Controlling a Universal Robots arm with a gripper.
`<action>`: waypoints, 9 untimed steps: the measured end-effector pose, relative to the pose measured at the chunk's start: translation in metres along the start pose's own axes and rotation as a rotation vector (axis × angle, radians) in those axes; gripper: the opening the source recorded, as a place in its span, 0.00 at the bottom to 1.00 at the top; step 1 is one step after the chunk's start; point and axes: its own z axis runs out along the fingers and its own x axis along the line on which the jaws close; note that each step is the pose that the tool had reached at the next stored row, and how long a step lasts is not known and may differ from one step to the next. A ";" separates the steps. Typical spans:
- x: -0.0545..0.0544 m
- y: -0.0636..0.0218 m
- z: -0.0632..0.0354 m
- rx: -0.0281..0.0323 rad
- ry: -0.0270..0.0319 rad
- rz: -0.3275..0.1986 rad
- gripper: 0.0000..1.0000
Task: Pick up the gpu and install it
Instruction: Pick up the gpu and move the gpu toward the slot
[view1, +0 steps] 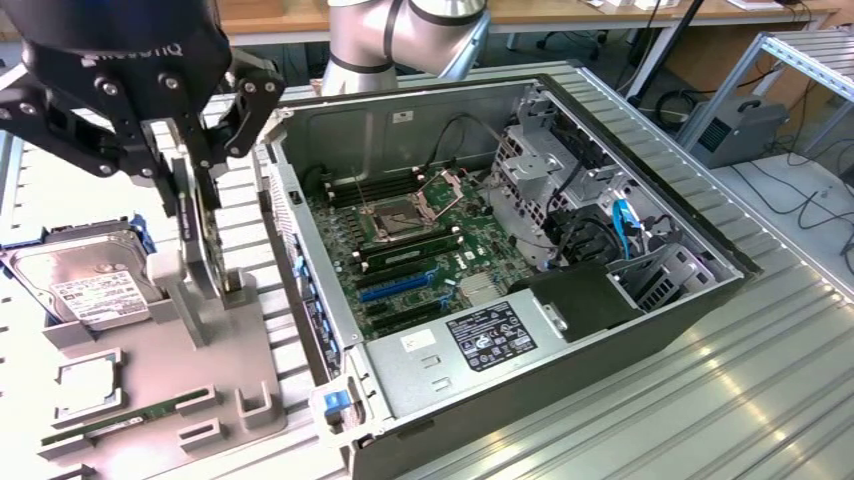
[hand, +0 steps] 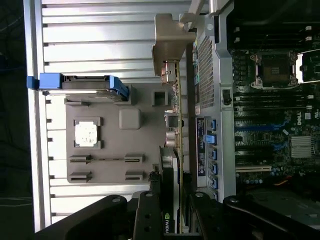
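The gpu (view1: 200, 260) (hand: 171, 172) hangs on edge above the gray holder tray (view1: 147, 380) (hand: 107, 165), and your claw (view1: 194, 195) (hand: 172, 200) is clamped on its upper edge. 1 hard drive (view1: 87, 285) sits in the tray toward the exterior view's left. The open computer case (view1: 534, 250) lies just beside it on the slatted worktop (view1: 747, 400).

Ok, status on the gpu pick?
Gripper shut on gpu. Card held upright above the tray stand, beside the open case. Nothing between them.
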 end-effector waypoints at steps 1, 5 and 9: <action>0.000 0.0003 -0.0054 -0.0003 -0.0002 0.000 0.27; 0.000 0.0008 -0.0145 -0.0005 -0.0001 0.000 0.27; -0.007 0.0010 -0.0144 -0.0003 0.0001 0.000 0.27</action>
